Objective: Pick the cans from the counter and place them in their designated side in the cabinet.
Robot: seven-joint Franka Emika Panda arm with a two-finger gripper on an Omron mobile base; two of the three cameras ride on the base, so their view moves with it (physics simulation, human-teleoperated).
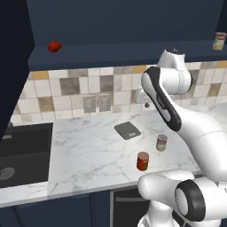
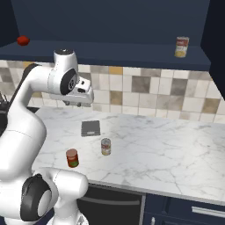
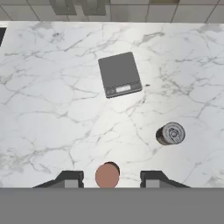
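Note:
Two cans stand upright on the white marble counter (image 1: 88,155) near its front edge. The all-red can (image 1: 142,161) (image 2: 72,158) is nearest the edge. The labelled can (image 1: 162,142) (image 2: 106,146) stands a little behind it and to its right. My gripper (image 3: 111,179) (image 2: 77,103) hangs high above the counter, pointing down, open and holding nothing. In the hand view the red can's top (image 3: 107,176) lies far below, between the fingertips, and the labelled can's silver top (image 3: 171,134) is off to the right. The navy cabinet (image 1: 115,57) (image 2: 123,59) spans the wall above.
On the cabinet shelf, a third can with a label (image 1: 219,41) (image 2: 182,46) stands at the right end and a small red lump (image 1: 54,46) (image 2: 23,40) at the left. A grey kitchen scale (image 1: 127,130) (image 3: 119,74) lies mid-counter. A dark sink (image 1: 24,153) is at the left.

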